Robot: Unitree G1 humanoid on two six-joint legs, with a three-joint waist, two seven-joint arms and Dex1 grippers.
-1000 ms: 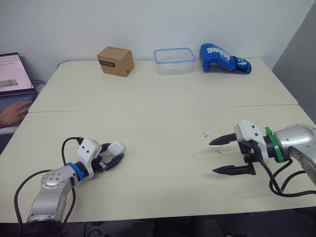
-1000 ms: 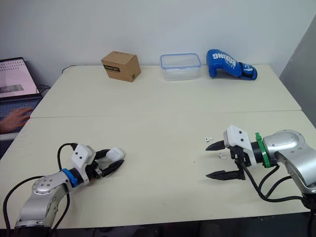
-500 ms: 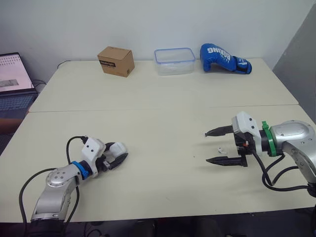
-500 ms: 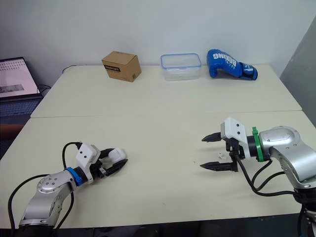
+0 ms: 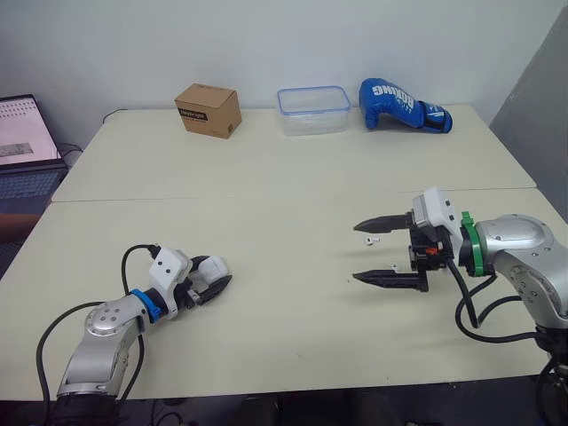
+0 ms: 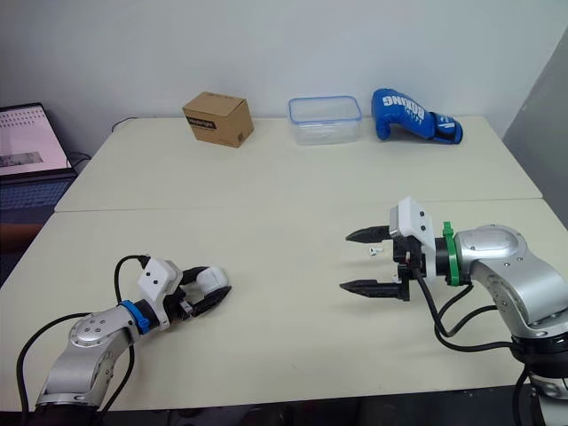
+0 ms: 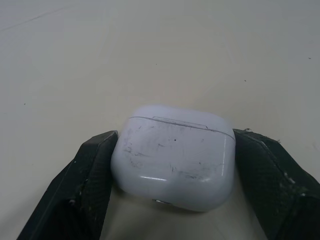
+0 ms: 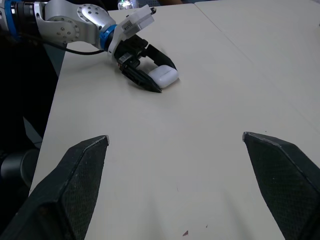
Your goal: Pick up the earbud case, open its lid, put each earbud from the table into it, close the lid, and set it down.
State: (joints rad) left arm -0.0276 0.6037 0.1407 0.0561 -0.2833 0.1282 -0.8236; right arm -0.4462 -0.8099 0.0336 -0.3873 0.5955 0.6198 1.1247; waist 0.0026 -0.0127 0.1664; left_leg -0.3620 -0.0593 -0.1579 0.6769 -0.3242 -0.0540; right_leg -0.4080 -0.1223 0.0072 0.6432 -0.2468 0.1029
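Near the front left corner of the table [image 5: 266, 355], we see the left gripper [image 5: 213, 277] closed on the earbud case [image 7: 173, 157], one black finger pressed to each short side. We judge the grip is set this way to leave the lid free for opening. The case appears to rest on the surface, not yet lifted.

The case is white, rounded and glossy, scuffed with fine dark scratches. A thin seam runs across it and the lid is shut.

Toward the front right edge, the right gripper [image 5: 355, 253] hovers well above the table with its fingers spread wide, pointing across at the other arm. We take this as readiness for a small pickup. One white earbud [image 5: 366, 239] lies on the surface just beside its upper finger. We can make out a second earbud, partly hidden behind its lower finger.

Along the far edge stand a cardboard box [image 5: 208, 110], a clear plastic container [image 5: 312, 109] and a blue boxing glove [image 5: 404, 104], well apart from the work. A laptop [image 5: 22, 133] sits beyond the left edge.
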